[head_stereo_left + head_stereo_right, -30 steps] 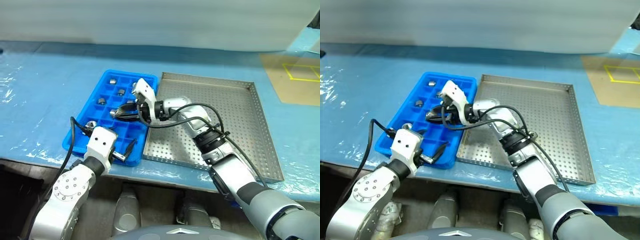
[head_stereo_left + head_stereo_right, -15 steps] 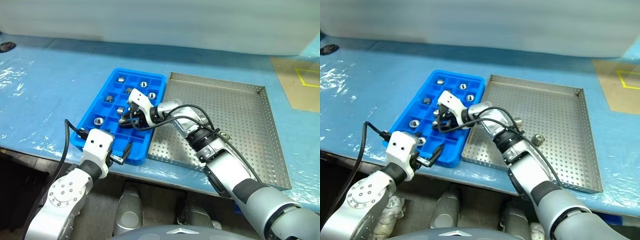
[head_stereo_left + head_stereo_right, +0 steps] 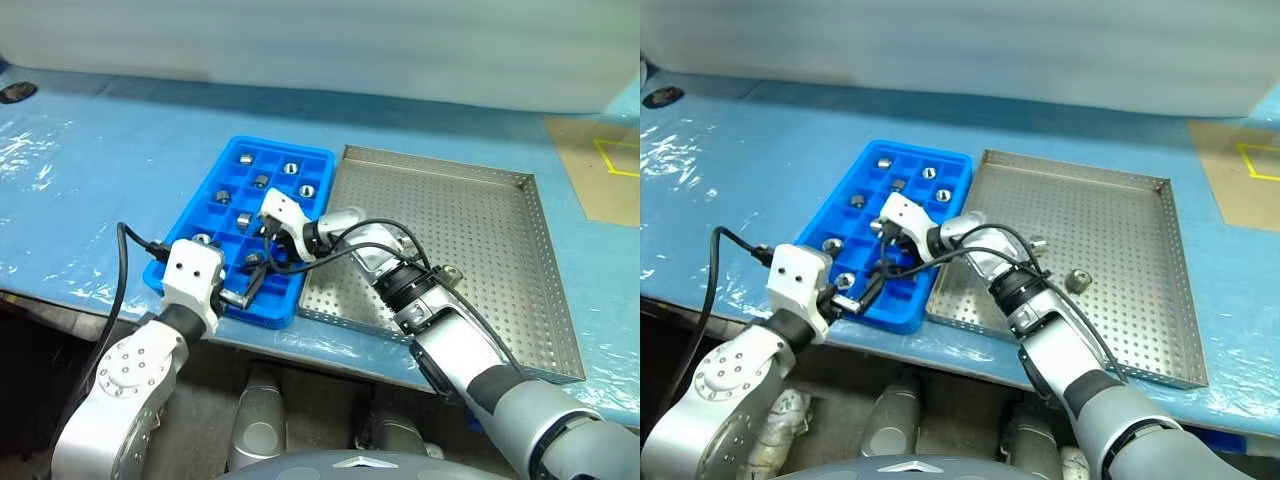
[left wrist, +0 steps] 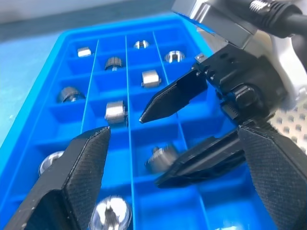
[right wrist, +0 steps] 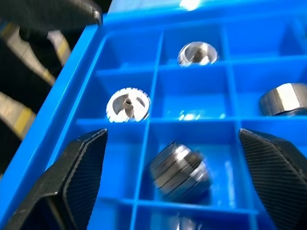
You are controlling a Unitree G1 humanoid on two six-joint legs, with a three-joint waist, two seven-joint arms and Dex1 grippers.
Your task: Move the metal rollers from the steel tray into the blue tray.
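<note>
Blue plastic sheet (image 3: 110, 160) over table; tan board (image 3: 600, 170) with yellow tape lines far right.

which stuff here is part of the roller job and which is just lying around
Job:
- metal rollers
- steel tray
- blue tray
- right hand, open over the blue tray
- left hand, open

Lying about:
- blue table cover
- brown board with yellow lines

Head views look down; wrist views close over blue tray (image 3: 225, 205).
</note>
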